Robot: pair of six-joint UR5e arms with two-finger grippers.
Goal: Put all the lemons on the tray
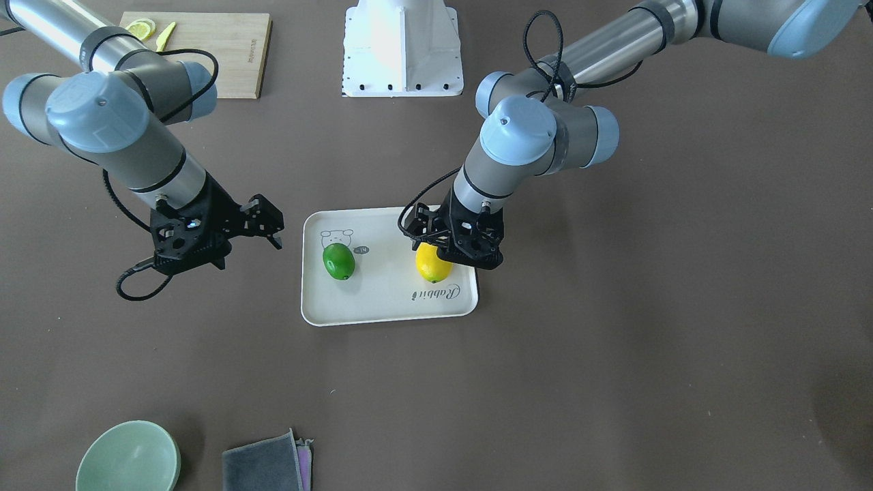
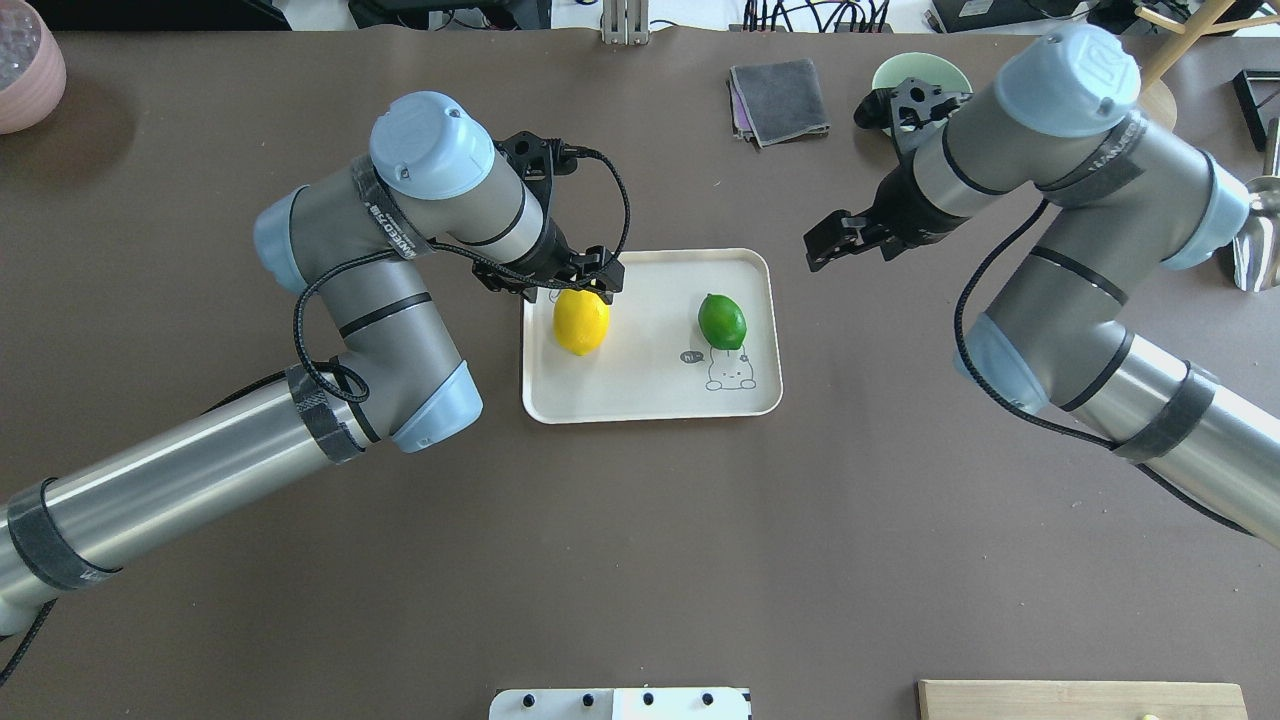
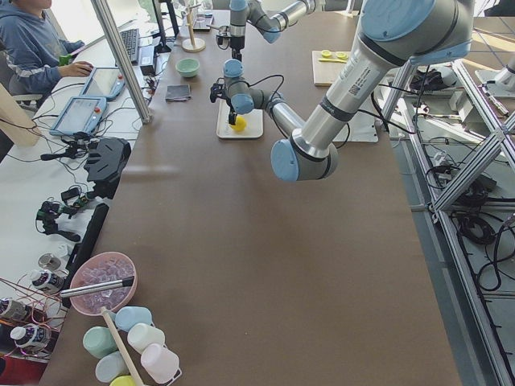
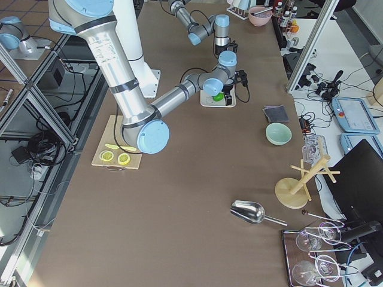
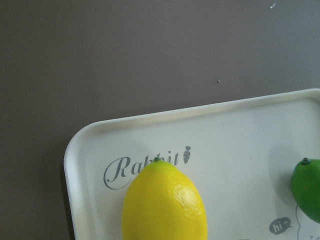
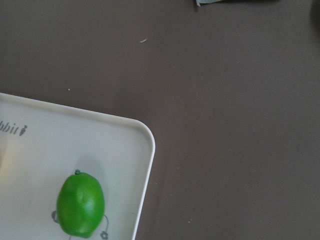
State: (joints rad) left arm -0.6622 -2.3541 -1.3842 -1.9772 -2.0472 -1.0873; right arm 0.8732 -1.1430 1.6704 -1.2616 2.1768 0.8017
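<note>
The off-white tray (image 1: 389, 300) lies mid-table, also in the overhead view (image 2: 650, 385). The yellow lemon (image 1: 431, 267) lies on it by the "Rabbit" script and fills the bottom of the left wrist view (image 5: 164, 205). My left gripper (image 1: 455, 251) is right over the lemon's end; I cannot tell whether its fingers press on it. The green lemon (image 1: 339, 261) rests on the tray by the animal drawing, free, and shows in the right wrist view (image 6: 80, 204). My right gripper (image 1: 271, 222) is open and empty, off the tray's edge on that side.
A wooden cutting board (image 1: 211, 48) with lemon slices lies near the robot's base (image 1: 402, 48). A pale green bowl (image 1: 128, 457) and a grey cloth (image 1: 262, 467) sit at the operators' edge. A pink bowl (image 2: 25, 65) and a metal scoop (image 2: 1255, 250) are at the table's ends.
</note>
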